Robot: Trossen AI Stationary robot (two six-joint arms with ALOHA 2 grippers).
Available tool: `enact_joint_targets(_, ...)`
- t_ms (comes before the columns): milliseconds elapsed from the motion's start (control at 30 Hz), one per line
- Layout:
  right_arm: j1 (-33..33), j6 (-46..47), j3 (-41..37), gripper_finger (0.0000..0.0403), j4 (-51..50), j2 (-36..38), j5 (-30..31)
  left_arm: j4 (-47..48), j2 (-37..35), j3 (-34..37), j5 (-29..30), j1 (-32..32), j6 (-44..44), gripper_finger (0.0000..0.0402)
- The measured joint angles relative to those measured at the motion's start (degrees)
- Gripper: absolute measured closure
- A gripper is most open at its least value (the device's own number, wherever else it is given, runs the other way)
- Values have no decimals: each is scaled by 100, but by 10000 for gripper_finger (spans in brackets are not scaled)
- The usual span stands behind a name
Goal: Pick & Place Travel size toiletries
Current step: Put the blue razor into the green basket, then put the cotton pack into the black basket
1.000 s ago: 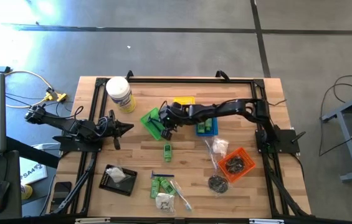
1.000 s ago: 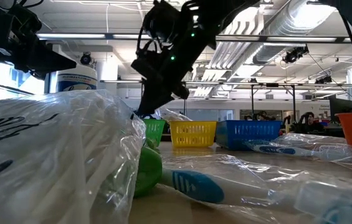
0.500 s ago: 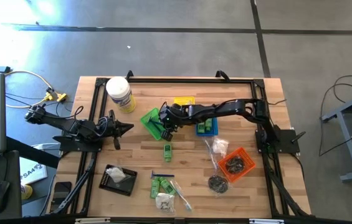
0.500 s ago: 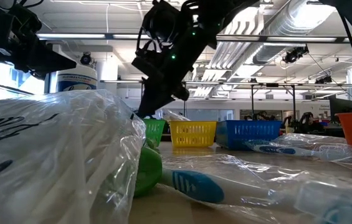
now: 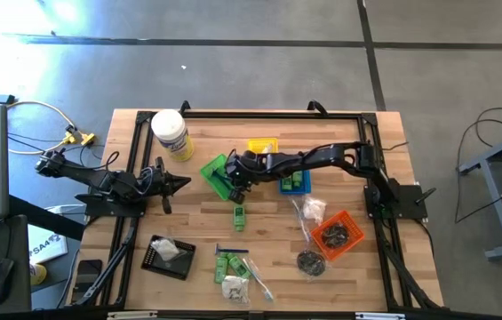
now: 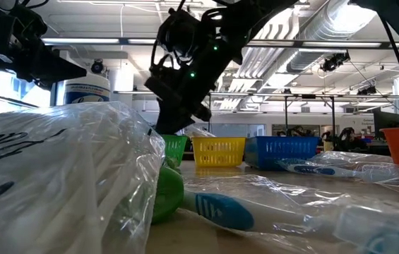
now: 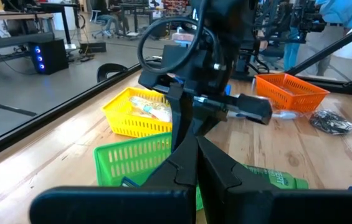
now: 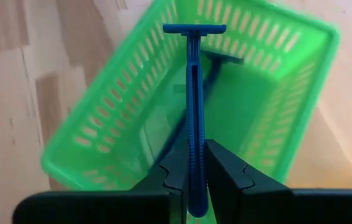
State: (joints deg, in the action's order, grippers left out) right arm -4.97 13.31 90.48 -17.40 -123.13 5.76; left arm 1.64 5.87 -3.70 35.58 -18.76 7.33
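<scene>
So, high view: right gripper (image 5: 235,183) sits at the green basket (image 5: 217,176); its load is too small to make out. Left gripper (image 5: 179,184), shut and empty, waits beside the basket on the wood table (image 5: 268,258).
Right wrist view: fingers pinch a blue razor (image 8: 194,106) by the handle, head over the basket.
Low view: open workshop, ceiling ducts.

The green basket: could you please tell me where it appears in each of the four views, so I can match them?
High view: green basket, table centre, under the right gripper.
Low view: left of centre, behind the crinkled plastic bag, beside the yellow basket.
Left wrist view: lower centre, in front of the yellow basket.
Right wrist view: fills the frame, behind the blue razor in the jaws.
Shared landmark: the yellow basket.
</scene>
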Motion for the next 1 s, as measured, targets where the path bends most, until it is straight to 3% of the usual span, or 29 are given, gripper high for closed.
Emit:
enact_joint_targets(333, 0, -25, 0, 283, 54, -11, -33, -1, -2, 0, -1, 0, 0, 402)
enact_joint_targets(500, 4, -265, -4, 262, 160, 120, -419, -1, -2, 0, 2, 0, 0, 402)
enact_joint_targets(733, 277, -907, -2, 287, 587, 1237, -1218, 58, 0, -5, 2, 0, 0, 402)
enact_joint_targets(1000, 636, -1805, -2, 354, 860, 2891, -1282, 113, 0, -15, 14, 0, 17, 402)
